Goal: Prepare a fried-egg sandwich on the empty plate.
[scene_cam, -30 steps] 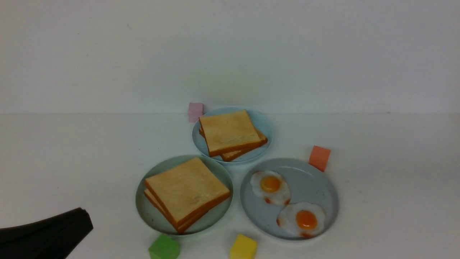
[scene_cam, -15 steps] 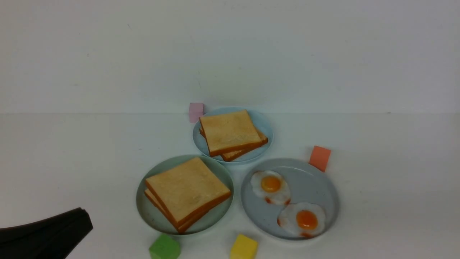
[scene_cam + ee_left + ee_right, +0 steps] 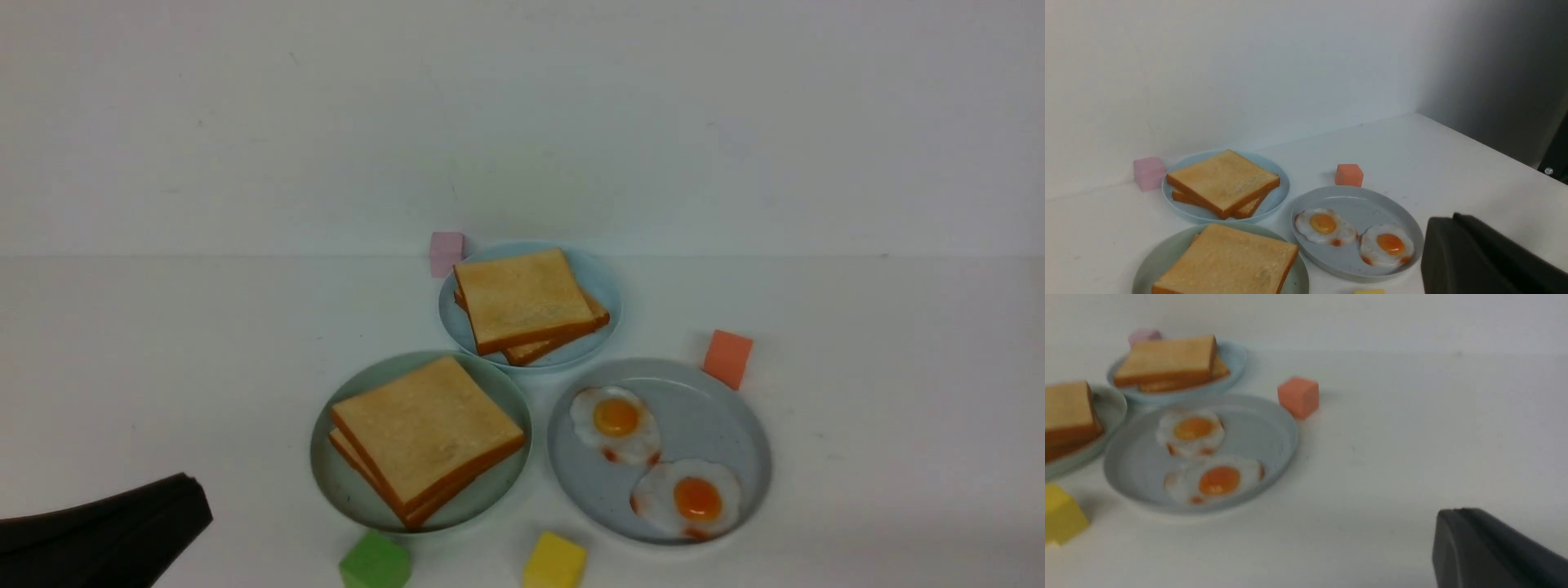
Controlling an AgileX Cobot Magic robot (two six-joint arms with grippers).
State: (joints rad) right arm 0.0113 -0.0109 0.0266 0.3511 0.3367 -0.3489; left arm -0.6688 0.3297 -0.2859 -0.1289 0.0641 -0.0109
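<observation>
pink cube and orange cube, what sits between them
In the front view, the pale blue plate with two stacked toast slices lies between the pink cube and the orange cube.

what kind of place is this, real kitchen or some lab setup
Most likely a lab or test bench, not a kitchen: a bare white table against a blank white wall, toy-like toast and fried eggs on plates, and coloured foam-like cubes such as the green one scattered around.
</observation>
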